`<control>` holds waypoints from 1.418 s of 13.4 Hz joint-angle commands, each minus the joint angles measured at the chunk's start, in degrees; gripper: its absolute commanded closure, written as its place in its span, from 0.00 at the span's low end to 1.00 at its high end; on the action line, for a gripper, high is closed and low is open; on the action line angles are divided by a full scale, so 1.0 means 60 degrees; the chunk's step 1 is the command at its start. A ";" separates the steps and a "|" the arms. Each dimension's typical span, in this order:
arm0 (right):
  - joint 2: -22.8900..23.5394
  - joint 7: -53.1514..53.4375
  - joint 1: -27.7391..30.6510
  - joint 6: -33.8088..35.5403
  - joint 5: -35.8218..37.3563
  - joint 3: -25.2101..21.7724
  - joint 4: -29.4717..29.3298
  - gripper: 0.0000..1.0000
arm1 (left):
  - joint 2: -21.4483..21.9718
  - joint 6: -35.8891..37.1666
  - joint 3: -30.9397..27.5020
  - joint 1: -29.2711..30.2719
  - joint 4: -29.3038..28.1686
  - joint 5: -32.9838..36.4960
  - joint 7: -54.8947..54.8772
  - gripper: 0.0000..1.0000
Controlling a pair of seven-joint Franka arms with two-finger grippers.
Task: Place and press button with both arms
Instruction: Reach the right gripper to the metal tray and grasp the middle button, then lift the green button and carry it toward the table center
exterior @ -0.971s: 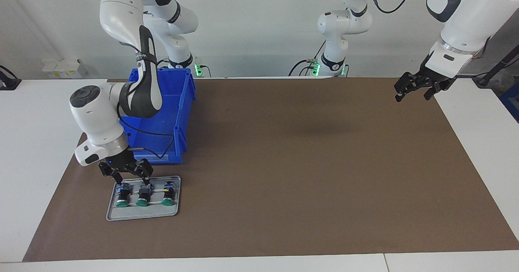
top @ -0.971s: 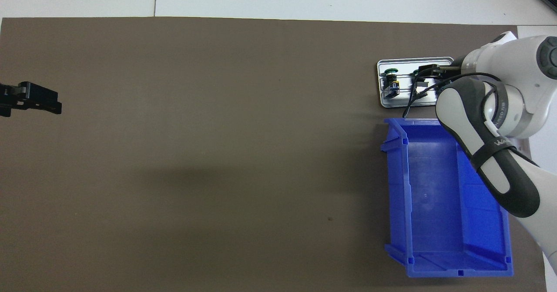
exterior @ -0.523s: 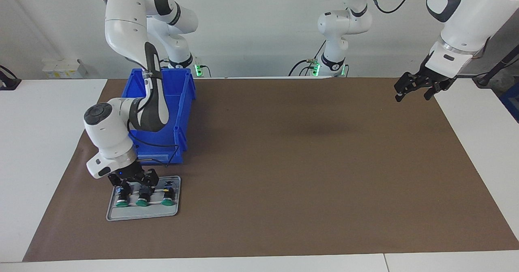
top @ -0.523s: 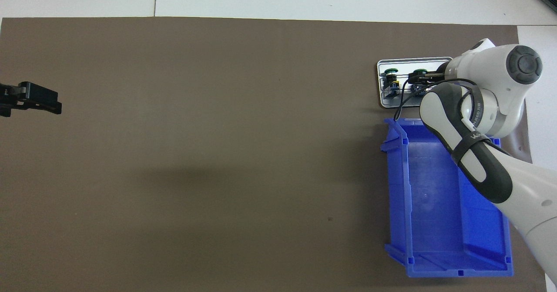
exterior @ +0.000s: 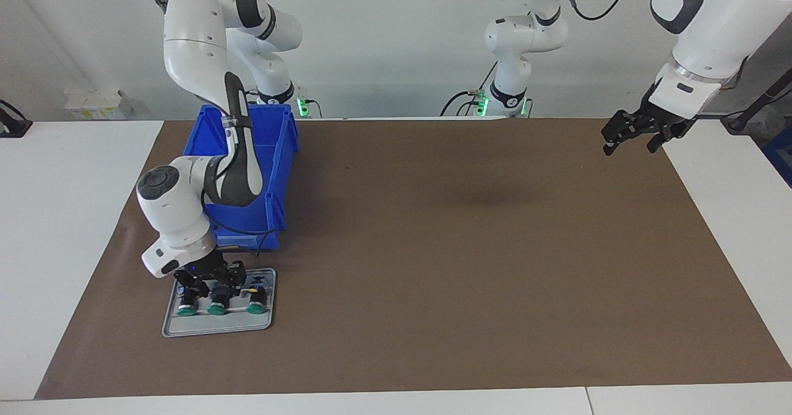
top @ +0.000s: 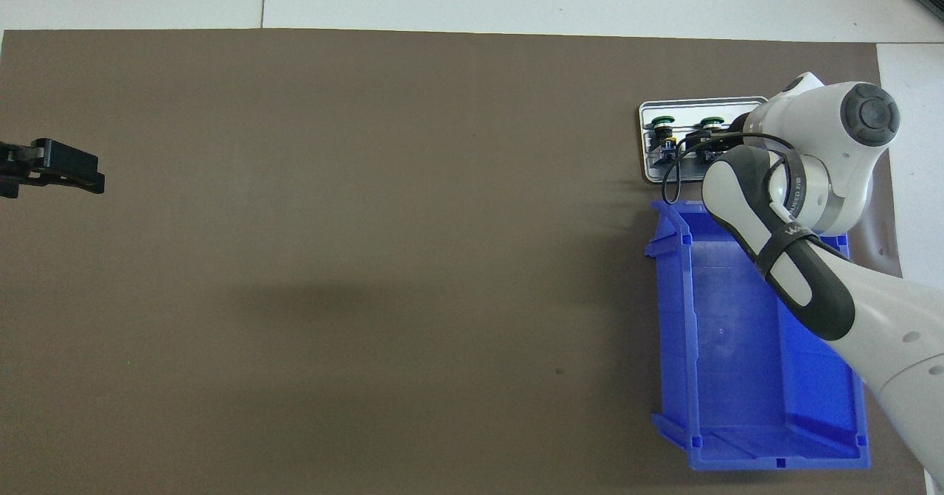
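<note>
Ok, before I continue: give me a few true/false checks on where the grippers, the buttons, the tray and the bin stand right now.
1. Three green-capped buttons sit on the grey tray. True.
2. The right gripper is down at the tray, over the buttons. True.
3. The left gripper holds a button. False: it is empty, raised over the mat's edge at the left arm's end.
4. The blue bin contains a button. False: nothing shows inside it.
5. The tray is nearer to the robots than the bin. False: it is farther.
</note>
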State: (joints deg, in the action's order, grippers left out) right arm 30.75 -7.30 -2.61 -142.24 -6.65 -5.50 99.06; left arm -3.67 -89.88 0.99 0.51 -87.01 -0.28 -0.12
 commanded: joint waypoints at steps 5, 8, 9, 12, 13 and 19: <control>0.0104 -0.0717 0.0258 -0.0259 -0.0372 0.0096 -0.0087 1.00 | 0.0259 -0.0005 0.0026 0.0033 -0.0279 0.0135 0.0079 0.00; -0.0085 -0.0120 0.0244 0.0776 -0.0357 0.0081 -0.1022 1.00 | 0.0259 -0.0005 0.0026 0.0033 -0.0279 0.0135 0.0079 0.00; -0.0159 0.0449 0.0172 0.1507 -0.0328 0.0037 -0.1519 1.00 | 0.0259 -0.0005 0.0026 0.0033 -0.0279 0.0135 0.0079 0.00; -0.0554 0.1902 -0.0091 0.3676 0.0124 -0.0021 -0.2650 1.00 | 0.0259 -0.0005 0.0026 0.0033 -0.0279 0.0135 0.0079 0.00; -0.0802 0.2311 -0.0339 0.4103 0.0576 0.0036 -0.2681 1.00 | 0.0259 -0.0005 0.0026 0.0033 -0.0279 0.0135 0.0079 0.00; -0.1214 0.7253 -0.2622 0.5016 0.1441 0.0096 -0.2945 1.00 | 0.0259 -0.0005 0.0026 0.0033 -0.0279 0.0135 0.0079 0.00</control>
State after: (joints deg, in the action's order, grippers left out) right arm 23.61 23.49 -13.03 -112.68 -1.38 -5.18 82.15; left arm -3.67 -89.88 0.99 0.51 -87.01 -0.28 -0.12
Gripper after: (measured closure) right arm 0.577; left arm 0.000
